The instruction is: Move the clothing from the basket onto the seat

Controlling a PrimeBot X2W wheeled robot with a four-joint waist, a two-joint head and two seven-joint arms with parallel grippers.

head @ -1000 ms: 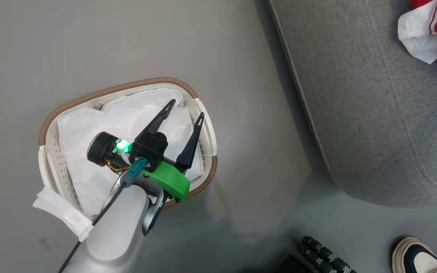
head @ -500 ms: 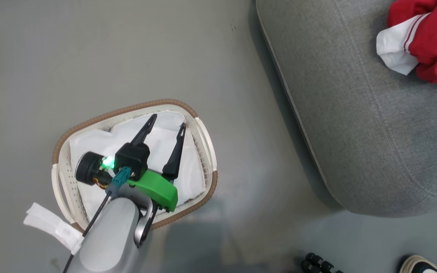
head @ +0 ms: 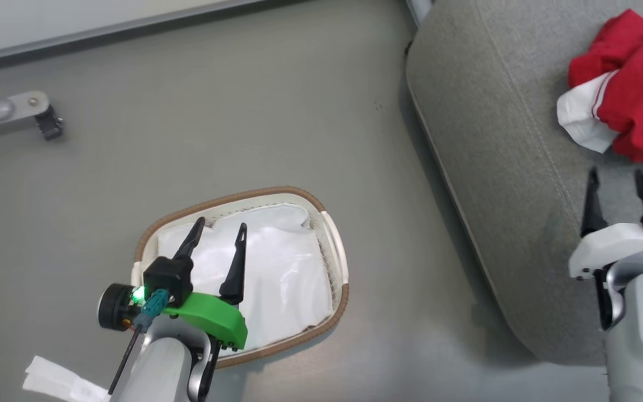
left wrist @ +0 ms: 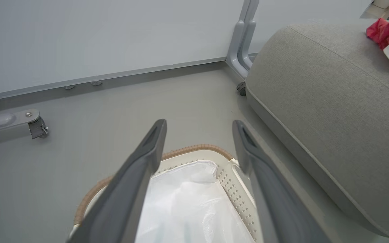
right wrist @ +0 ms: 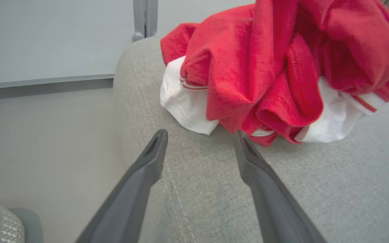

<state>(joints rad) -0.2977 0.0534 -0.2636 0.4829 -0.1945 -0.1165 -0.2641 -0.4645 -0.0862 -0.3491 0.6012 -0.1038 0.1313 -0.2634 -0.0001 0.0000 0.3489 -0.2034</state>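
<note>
While wide-jawed, right gripper (head: 617,173) over seat (head: 494,139), just beside clothing (head: 634,95).

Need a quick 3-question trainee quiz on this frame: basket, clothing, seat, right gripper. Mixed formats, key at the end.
1. True or false: the clothing lies on the seat.
2. Multiple choice: what shows inside the basket? A) red garments B) a white liner C) a shoe
3. Fill in: the right gripper, above the seat near the clothing, has its fingers ____ with nothing between them.

Key: 1 true; 2 B; 3 open.
</note>
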